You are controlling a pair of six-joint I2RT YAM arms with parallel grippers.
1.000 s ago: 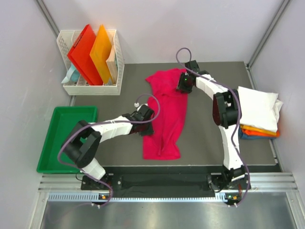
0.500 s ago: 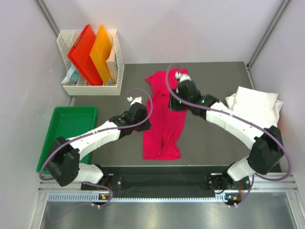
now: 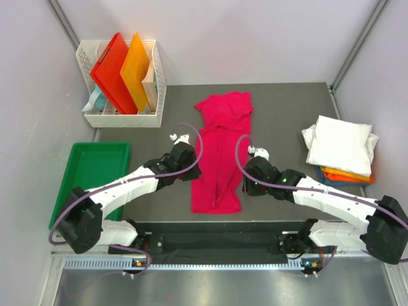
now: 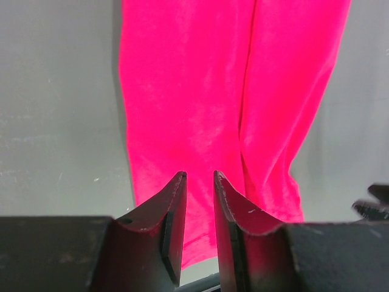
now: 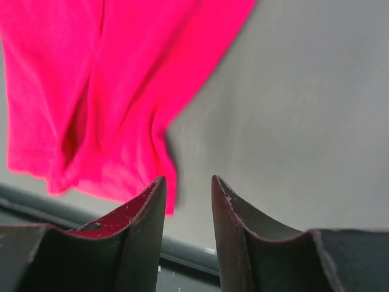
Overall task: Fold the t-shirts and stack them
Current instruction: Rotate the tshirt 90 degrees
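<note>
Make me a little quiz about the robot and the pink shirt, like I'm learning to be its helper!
1. True or false: the pink t-shirt already lies on the folded pile.
2. Which colour tops that pile? A white, B blue, C green.
3. Fill in: the green tray sits to the ___ of the pink t-shirt.
Key: 1 false; 2 A; 3 left.

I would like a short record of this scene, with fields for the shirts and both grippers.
shirt in work: pink t-shirt, folded into a long strip, in the middle
stack: white shirt, orange shirt, blue shirt, top to bottom, right side
left gripper: over strip's left edge, slightly open, empty
right gripper: beside strip's near right corner, slightly open, empty
</note>
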